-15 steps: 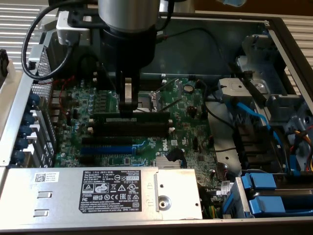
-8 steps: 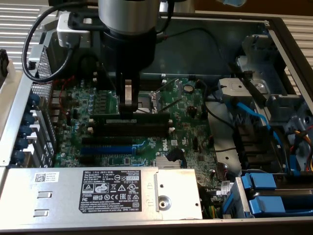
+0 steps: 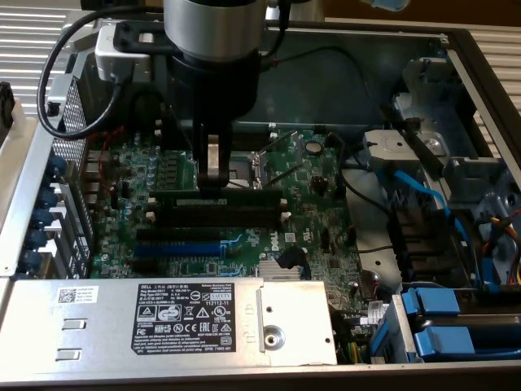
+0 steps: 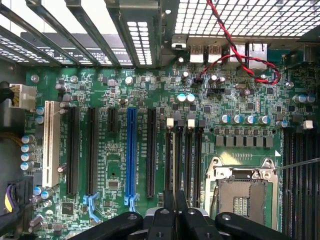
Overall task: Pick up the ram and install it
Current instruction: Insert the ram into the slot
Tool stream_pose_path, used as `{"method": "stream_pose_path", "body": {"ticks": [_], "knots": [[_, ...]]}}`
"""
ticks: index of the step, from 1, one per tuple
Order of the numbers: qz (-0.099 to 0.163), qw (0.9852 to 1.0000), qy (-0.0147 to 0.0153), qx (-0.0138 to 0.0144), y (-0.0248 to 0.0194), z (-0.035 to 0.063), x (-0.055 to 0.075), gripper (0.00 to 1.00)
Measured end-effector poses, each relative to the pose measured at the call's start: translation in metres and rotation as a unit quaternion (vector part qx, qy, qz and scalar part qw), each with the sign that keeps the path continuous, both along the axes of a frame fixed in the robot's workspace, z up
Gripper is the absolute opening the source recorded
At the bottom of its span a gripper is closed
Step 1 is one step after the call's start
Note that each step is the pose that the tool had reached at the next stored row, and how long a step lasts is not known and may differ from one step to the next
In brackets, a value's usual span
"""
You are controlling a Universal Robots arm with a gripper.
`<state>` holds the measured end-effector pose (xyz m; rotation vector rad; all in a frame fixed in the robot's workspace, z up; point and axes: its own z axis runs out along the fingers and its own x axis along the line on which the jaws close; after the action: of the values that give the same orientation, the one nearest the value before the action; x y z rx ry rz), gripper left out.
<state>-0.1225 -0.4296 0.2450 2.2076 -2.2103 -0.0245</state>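
Gripper [image 3: 213, 173] is nearly closed, pinched on the top edge of the ram [image 3: 244, 195]. The ram is held on edge at the black slots [image 3: 216, 215], beside the CPU socket [image 3: 248, 167]. Its middle is hidden by the fingers, so seating can't be judged.

Ram [image 3: 252, 195]: matt dark-green board, dull black chips. Motherboard [image 3: 269, 244] glossy green lacquer, its long blue slot [image 4: 131, 150] smooth plastic. Power supply cover [image 3: 98, 326] dull grey sheet metal with a white paper label [image 3: 183, 319]; gripper [image 3: 213, 187] has black fingers.
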Motion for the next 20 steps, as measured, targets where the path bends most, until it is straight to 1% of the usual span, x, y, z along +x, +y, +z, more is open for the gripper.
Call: {"method": "stream_pose_path", "body": {"ticks": [4, 9, 20], "knots": [[-0.003, 1.0000, 0.0019, 0.0009, -0.0010, -0.0001, 0.0000, 0.12], [-0.003, 1.0000, 0.0040, 0.0021, -0.0037, -0.0001, 0.0016, 0.12], [-0.003, 1.0000, 0.0044, 0.0020, -0.0039, -0.0017, 0.0028, 0.12]]}}
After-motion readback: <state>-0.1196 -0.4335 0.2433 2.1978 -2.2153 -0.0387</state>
